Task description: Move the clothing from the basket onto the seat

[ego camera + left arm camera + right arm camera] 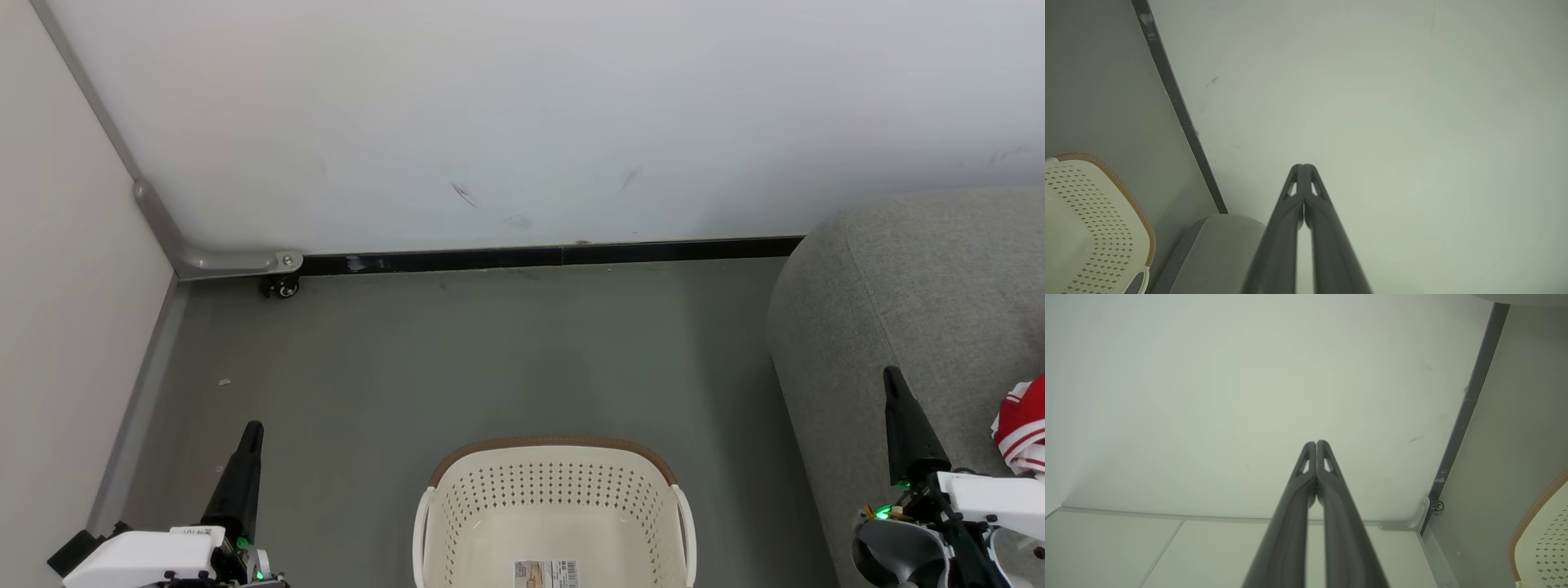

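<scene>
open floor (490, 359) between basket (555, 490) and wall (522, 122); red-white clothing (1020, 425) on seat (914, 310) edge; left hand (254, 428), right hand (891, 376) pinched closed, empty.

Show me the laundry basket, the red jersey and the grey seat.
basket (555, 490): head view, on its perforated far wall, below the brown rim.
red jersey (1027, 420): head view, on the red fabric at the right edge.
seat (922, 286): head view, on bare grey upholstery.

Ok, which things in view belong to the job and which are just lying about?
Job: basket, red-and-white clothing, grey seat it lies on.
Just there: caster wheel, metal frame foot, black skirting strip, pale scrap on the floor.
</scene>
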`<state>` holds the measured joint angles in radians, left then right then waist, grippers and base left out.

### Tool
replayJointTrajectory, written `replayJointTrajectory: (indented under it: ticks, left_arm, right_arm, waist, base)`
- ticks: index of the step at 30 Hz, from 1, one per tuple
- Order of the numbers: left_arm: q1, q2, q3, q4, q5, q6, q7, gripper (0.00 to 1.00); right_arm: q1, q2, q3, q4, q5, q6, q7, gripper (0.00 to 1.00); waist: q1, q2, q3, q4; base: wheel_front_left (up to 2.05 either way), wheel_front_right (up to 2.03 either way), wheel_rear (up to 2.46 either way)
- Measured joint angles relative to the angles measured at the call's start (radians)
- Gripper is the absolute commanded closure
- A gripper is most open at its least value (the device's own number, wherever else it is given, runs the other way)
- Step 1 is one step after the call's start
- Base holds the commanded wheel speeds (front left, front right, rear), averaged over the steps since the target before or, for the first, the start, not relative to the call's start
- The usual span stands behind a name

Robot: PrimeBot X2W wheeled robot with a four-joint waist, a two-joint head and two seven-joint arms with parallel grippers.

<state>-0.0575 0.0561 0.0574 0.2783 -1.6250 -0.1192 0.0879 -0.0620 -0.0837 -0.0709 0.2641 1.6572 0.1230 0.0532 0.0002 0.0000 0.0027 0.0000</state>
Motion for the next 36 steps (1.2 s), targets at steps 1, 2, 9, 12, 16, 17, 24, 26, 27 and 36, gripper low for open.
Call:
replayJointTrajectory:
  ticks: [1, 2, 9, 12, 16, 17, 24, 26, 27, 36]
  left_arm:
    - [0.000, 0.000, 0.000, 0.000, 0.000, 0.000, 0.000, 1.00]
    - [0.000, 0.000, 0.000, 0.000, 0.000, 0.000, 0.000, 1.00]
    - [0.000, 0.000, 0.001, 0.001, 0.000, 0.000, 0.000, 1.00]
    - [0.000, 0.000, 0.001, 0.001, 0.000, 0.000, 0.000, 1.00]
    - [0.000, 0.000, 0.001, 0.001, 0.000, 0.000, 0.000, 1.00]
    - [0.000, 0.000, 0.001, 0.002, 0.000, 0.000, 0.000, 1.00]
    - [0.000, 0.000, 0.001, 0.002, 0.000, 0.000, 0.000, 1.00]
    - [0.000, 0.000, 0.001, 0.002, 0.000, 0.000, 0.000, 1.00]
    - [0.000, -0.001, 0.001, 0.003, 0.000, 0.000, 0.000, 1.00]
    - [0.000, -0.001, 0.001, 0.004, 0.000, -0.001, 0.000, 1.00]
  right_arm:
    - [0.000, 0.000, 0.000, 0.000, 0.000, 0.000, 0.000, 1.00]
    - [0.000, 0.000, 0.000, 0.000, 0.000, 0.000, 0.000, 1.00]
    - [0.000, 0.000, -0.002, 0.000, 0.000, 0.000, 0.004, 1.00]
    - [0.000, 0.000, -0.002, 0.000, 0.000, 0.000, 0.007, 1.00]
    - [0.000, 0.000, -0.002, 0.000, 0.000, 0.000, 0.007, 1.00]
    - [0.000, 0.000, -0.002, 0.000, 0.000, 0.000, 0.007, 1.00]
    - [0.000, 0.000, -0.004, 0.000, 0.000, 0.000, 0.007, 1.00]
    - [0.000, 0.000, -0.005, 0.000, 0.000, 0.000, 0.007, 1.00]
    - [0.000, 0.000, -0.005, 0.000, 0.000, 0.000, 0.007, 1.00]
    - [0.000, 0.000, -0.007, 0.000, 0.000, 0.000, 0.007, 1.00]
  waist:
    - [0.0000, 0.0000, 0.000, 0.000]
    - [0.0000, 0.0000, 0.000, 0.000]
    - [0.0000, 0.0000, 0.000, 0.000]
    - [-0.0001, 0.0000, 0.000, 0.000]
    - [0.0000, 0.0000, 0.000, 0.000]
    - [0.0000, 0.0000, 0.000, 0.000]
    - [-0.0001, 0.0000, 0.000, 0.000]
    - [-0.0001, 0.0000, 0.000, 0.000]
    - [0.0000, 0.0000, 0.000, 0.000]
    - [-0.0001, 0.0000, 0.000, 0.000]
  base:
    - [0.00, 0.00, 0.00]
    - [0.00, 0.00, 0.00]
    - [0.00, 0.00, 0.00]
    - [0.00, 0.00, 0.00]
    - [0.00, 0.00, 0.00]
    - [0.00, 0.00, 0.00]
    - [0.00, 0.00, 0.00]
    - [0.00, 0.00, 0.00]
    - [0.00, 0.00, 0.00]
    - [0.00, 0.00, 0.00]
